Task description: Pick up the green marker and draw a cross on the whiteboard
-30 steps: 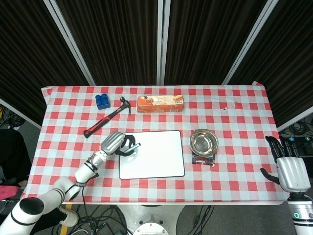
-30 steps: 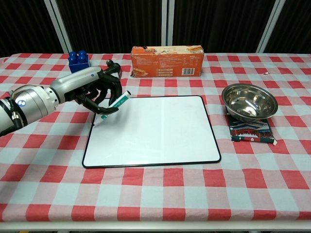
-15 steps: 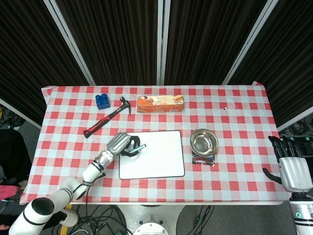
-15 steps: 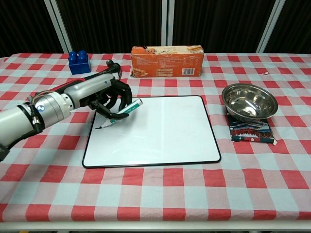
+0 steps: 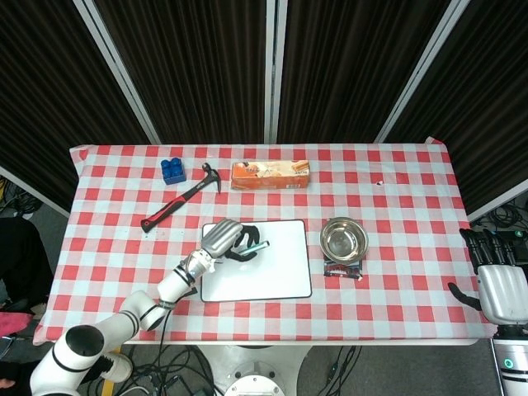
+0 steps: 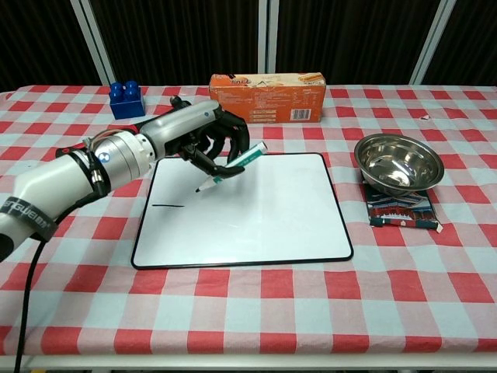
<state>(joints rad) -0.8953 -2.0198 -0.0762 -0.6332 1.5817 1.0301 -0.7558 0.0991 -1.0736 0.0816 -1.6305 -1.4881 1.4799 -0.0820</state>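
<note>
One short dark stroke (image 6: 168, 206) is all you have on the whiteboard (image 6: 256, 225) so far, near its left edge, so the cross is barely begun. Working from the left: your left hand (image 6: 203, 138) is over the board's upper left part, fingers curled in around the green marker (image 6: 231, 165), which slants down to the left with its tip just above or barely on the white surface; I cannot tell which from either view. Expect the marker to be light, stiff and smooth-barrelled, so it can twist or slide in the fingers (image 6: 220, 162) under pressure; in my judgement the sound place to hold it is mid-barrel, as you do now, with light pressure on the tip. The board looks thin and may skate on the checked cloth (image 6: 256, 303) if you drag hard. Further right sit the steel bowl (image 6: 398, 162) and a dark packet (image 6: 401, 210) under it, well apart from your stroke path. At the far right, your right hand (image 5: 500, 285) hangs off the table edge, fingers extended and apart, holding nothing.
</note>
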